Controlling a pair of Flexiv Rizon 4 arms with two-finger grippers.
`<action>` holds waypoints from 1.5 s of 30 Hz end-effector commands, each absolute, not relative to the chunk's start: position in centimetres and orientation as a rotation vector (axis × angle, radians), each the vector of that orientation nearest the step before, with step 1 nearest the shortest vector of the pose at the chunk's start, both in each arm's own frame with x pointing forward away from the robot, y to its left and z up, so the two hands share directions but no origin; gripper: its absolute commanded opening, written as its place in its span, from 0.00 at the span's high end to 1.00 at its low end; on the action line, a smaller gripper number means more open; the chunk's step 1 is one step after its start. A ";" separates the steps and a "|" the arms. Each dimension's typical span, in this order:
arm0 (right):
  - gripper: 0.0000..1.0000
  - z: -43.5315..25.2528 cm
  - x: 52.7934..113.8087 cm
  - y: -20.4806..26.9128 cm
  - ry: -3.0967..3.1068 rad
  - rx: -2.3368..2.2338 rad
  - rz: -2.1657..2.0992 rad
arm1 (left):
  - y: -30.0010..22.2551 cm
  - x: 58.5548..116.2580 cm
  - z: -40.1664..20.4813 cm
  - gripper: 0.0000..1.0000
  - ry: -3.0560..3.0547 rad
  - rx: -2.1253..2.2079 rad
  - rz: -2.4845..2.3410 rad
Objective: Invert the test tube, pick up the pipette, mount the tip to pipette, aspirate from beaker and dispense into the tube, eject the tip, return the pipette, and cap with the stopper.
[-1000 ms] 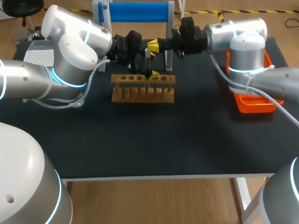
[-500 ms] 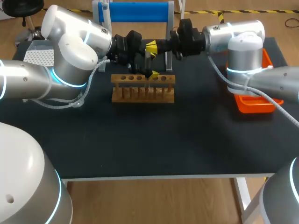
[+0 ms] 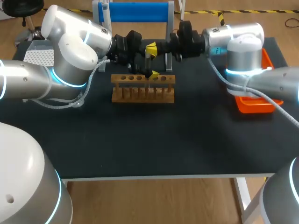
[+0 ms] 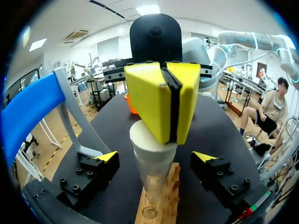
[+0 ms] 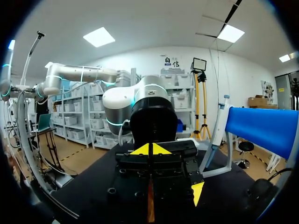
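A wooden test tube rack (image 3: 142, 88) stands mid-table. One clear test tube (image 4: 154, 179) sits upright in it with a white stopper (image 4: 145, 140) in its mouth. My right gripper (image 3: 151, 47) comes in from the right. Its yellow tips are shut with nothing between them, and they rest on top of the stopper (image 4: 163, 100). My left gripper (image 4: 155, 158) is open wide. It has one finger on each side of the tube without touching it, just above the rack (image 4: 159, 207). In the right wrist view the shut right gripper (image 5: 150, 149) faces the left gripper's black body.
A blue-and-white pipette stand (image 3: 133, 11) rises behind the rack, close to both wrists. An orange tray (image 3: 254, 103) lies at the right edge under my right arm. A white tip box (image 3: 37, 56) sits at the far left. The front half of the black table holds nothing.
My right arm has edged slightly to the left, its shut tips settling over the stopper. The left arm and the tube have not moved.
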State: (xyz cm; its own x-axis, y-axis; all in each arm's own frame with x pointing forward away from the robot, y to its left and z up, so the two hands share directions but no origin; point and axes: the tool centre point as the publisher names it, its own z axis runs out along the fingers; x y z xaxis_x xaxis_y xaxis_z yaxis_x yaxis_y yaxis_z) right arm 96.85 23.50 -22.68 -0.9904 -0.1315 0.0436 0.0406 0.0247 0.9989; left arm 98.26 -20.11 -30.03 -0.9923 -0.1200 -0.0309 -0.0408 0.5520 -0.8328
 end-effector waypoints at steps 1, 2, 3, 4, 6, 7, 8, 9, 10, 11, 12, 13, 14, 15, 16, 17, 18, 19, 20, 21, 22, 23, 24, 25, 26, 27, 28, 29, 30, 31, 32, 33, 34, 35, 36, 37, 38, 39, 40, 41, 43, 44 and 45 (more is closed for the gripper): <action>1.00 -24.3 96.8 23.4 -2.147 0.089 -2.116 | -20.1 98.4 -30.0 0.00 2.700 -0.138 -1.439; 1.00 -24.4 96.7 23.4 -2.146 0.085 -2.115 | -20.1 98.4 -30.0 0.00 2.700 -0.138 -1.439; 1.00 -24.6 96.7 23.4 -2.146 0.081 -2.115 | -20.1 98.4 -30.0 0.00 2.700 -0.138 -1.439; 1.00 -24.7 96.7 23.4 -2.144 0.078 -2.115 | -20.1 98.4 -30.0 0.00 2.700 -0.138 -1.439; 1.00 -24.8 96.7 23.4 -2.144 0.072 -2.112 | -20.1 98.4 -30.0 0.00 2.700 -0.138 -1.439; 1.00 -24.8 96.7 23.4 -2.144 0.071 -2.112 | -20.1 98.4 -30.0 0.00 2.700 -0.138 -1.439; 1.00 -24.8 96.6 23.4 -2.143 0.070 -2.112 | -20.1 98.4 -30.0 0.00 2.700 -0.138 -1.439; 1.00 -24.8 96.7 23.4 -2.143 0.071 -2.113 | -20.1 98.4 -30.0 0.00 2.700 -0.138 -1.439; 1.00 -24.8 96.7 23.3 -2.143 0.073 -2.116 | -20.1 98.4 -30.0 0.00 2.700 -0.138 -1.439; 1.00 -24.6 96.7 23.3 -2.144 0.076 -2.122 | -20.1 98.4 -30.0 0.00 2.700 -0.138 -1.439; 1.00 -24.4 96.8 23.3 -2.144 0.081 -2.130 | -20.1 98.4 -30.0 0.00 2.700 -0.138 -1.439; 1.00 -24.2 96.8 23.2 -2.137 0.092 -2.146 | -20.1 98.4 -30.0 0.00 2.700 -0.138 -1.439; 1.00 -24.0 96.9 23.2 -2.136 0.106 -2.160 | -20.1 98.4 -30.0 0.00 2.700 -0.138 -1.439; 1.00 -23.6 96.9 23.1 -2.134 0.116 -2.171 | -20.1 98.4 -30.0 0.00 2.700 -0.138 -1.439; 1.00 -23.2 96.9 23.1 -2.132 0.128 -2.183 | -20.1 98.4 -30.0 0.00 2.700 -0.138 -1.439; 1.00 -23.0 97.0 23.1 -2.127 0.137 -2.193 | -20.1 98.4 -30.0 0.00 2.700 -0.138 -1.439; 1.00 -22.5 97.0 23.1 -2.128 0.155 -2.206 | -20.1 98.4 -30.0 0.00 2.700 -0.138 -1.439; 1.00 -22.1 96.9 23.1 -2.126 0.170 -2.215 | -20.1 98.4 -30.0 0.00 2.700 -0.138 -1.439; 1.00 -21.7 96.9 23.1 -2.127 0.185 -2.223 | -20.1 98.4 -30.0 0.00 2.700 -0.138 -1.439; 1.00 -21.4 96.9 23.1 -2.123 0.194 -2.233 | -20.1 98.4 -30.0 0.00 2.700 -0.138 -1.439; 1.00 -21.0 96.9 23.1 -2.120 0.208 -2.245 | -20.1 98.4 -30.0 0.00 2.700 -0.138 -1.439; 1.00 -20.7 96.9 23.1 -2.121 0.215 -2.249 | -20.1 98.4 -30.0 0.00 2.700 -0.138 -1.439; 1.00 -20.4 96.9 23.0 -2.122 0.223 -2.255 | -20.1 98.4 -30.0 0.00 2.700 -0.138 -1.439; 1.00 -20.1 96.8 22.9 -2.126 0.227 -2.256 | -20.1 98.4 -30.0 0.00 2.700 -0.138 -1.439; 1.00 -19.8 96.8 22.7 -2.130 0.229 -2.259 | -20.1 98.4 -30.0 0.00 2.700 -0.138 -1.439; 1.00 -19.5 96.8 22.5 -2.144 0.233 -2.256 | -20.1 98.4 -30.0 0.00 2.700 -0.138 -1.439; 1.00 -19.3 96.9 22.2 -2.159 0.239 -2.247 | -20.1 98.4 -30.0 0.00 2.700 -0.138 -1.439; 1.00 -19.1 96.9 21.9 -2.179 0.236 -2.235 | -20.1 98.4 -30.0 0.00 2.700 -0.138 -1.439; 0.93 -18.9 96.9 21.4 -2.200 0.228 -2.227 | -20.1 98.4 -30.0 0.00 2.700 -0.138 -1.439; 0.60 -18.8 96.9 20.9 -2.216 0.227 -2.219 | -20.1 98.4 -30.0 0.00 2.700 -0.138 -1.439; 0.25 -18.7 97.0 20.3 -2.245 0.218 -2.209 | -20.1 98.4 -30.0 0.00 2.700 -0.138 -1.439; 0.00 -18.6 97.0 19.6 -2.271 0.207 -2.200 | -20.1 98.4 -30.0 0.00 2.700 -0.138 -1.439; 0.00 -18.6 97.1 19.0 -2.286 0.192 -2.194 | -20.1 98.4 -30.0 0.00 2.700 -0.138 -1.439; 0.00 -18.6 97.1 18.3 -2.308 0.179 -2.183 | -20.1 98.4 -30.0 0.00 2.700 -0.138 -1.439; 0.00 -18.7 97.1 17.6 -2.341 0.166 -2.163 | -20.1 98.4 -30.0 0.00 2.700 -0.138 -1.439; 0.00 -18.9 97.1 16.9 -2.364 0.146 -2.150 | -20.1 98.4 -30.0 0.00 2.700 -0.138 -1.439; 0.00 -19.2 97.0 16.2 -2.388 0.127 -2.133 | -20.1 98.4 -30.0 0.00 2.700 -0.138 -1.439; 0.00 -19.5 96.9 15.5 -2.414 0.113 -2.113 | -20.1 98.4 -30.0 0.00 2.700 -0.138 -1.439; 0.00 -19.8 96.8 14.8 -2.438 0.090 -2.094 | -20.1 98.4 -30.0 0.00 2.700 -0.138 -1.439; 0.00 -20.2 96.7 14.1 -2.460 0.067 -2.075 | -20.1 98.4 -30.0 0.00 2.700 -0.138 -1.439; 0.00 -21.2 96.4 12.9 -2.505 0.025 -2.032 | -20.1 98.4 -30.0 0.00 2.700 -0.138 -1.439; 0.00 -21.8 96.2 12.3 -2.516 0.000 -2.016 | -20.1 98.4 -30.0 0.00 2.700 -0.138 -1.439; 0.00 -22.3 96.0 11.8 -2.529 -0.023 -1.998 | -20.1 98.4 -30.0 0.00 2.700 -0.138 -1.439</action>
